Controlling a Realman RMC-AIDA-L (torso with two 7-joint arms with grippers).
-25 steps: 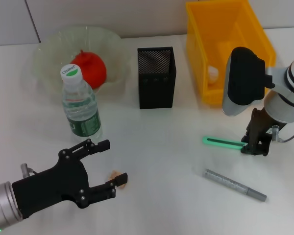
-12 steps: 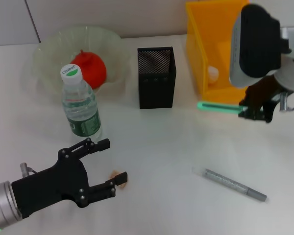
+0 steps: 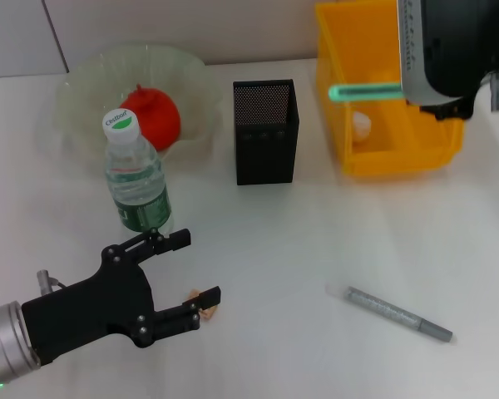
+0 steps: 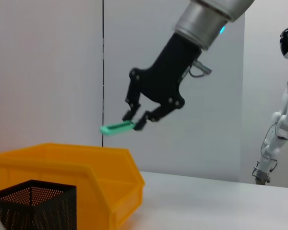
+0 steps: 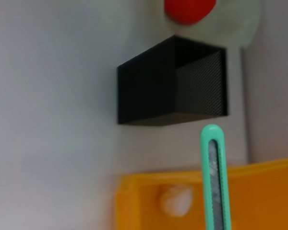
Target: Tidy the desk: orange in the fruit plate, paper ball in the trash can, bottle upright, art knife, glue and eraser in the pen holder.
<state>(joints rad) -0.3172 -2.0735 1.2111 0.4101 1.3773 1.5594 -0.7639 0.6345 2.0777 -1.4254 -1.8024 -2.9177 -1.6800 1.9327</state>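
Observation:
My right gripper (image 4: 134, 120) is shut on the green art knife (image 3: 366, 90) and holds it level, high above the yellow bin (image 3: 374, 158); the knife also shows in the right wrist view (image 5: 215, 177). The black mesh pen holder (image 3: 264, 131) stands left of the bin. My left gripper (image 3: 198, 268) is open low over the table, its lower fingertip beside the small peach eraser (image 3: 206, 301). The bottle (image 3: 135, 179) stands upright. The orange (image 3: 152, 116) lies in the clear fruit plate (image 3: 75, 91). A white paper ball (image 3: 362, 125) lies inside the bin. A grey glue stick (image 3: 399, 314) lies on the table at the front right.
The pen holder (image 5: 173, 84) is open at the top, its inside hidden. The bottle stands close behind my left gripper. The white table (image 3: 316, 233) ends at a wall behind the plate and the bin.
My right gripper has lifted the green knife off the table and carried it up and back, over the yellow bin. My left gripper has barely moved.

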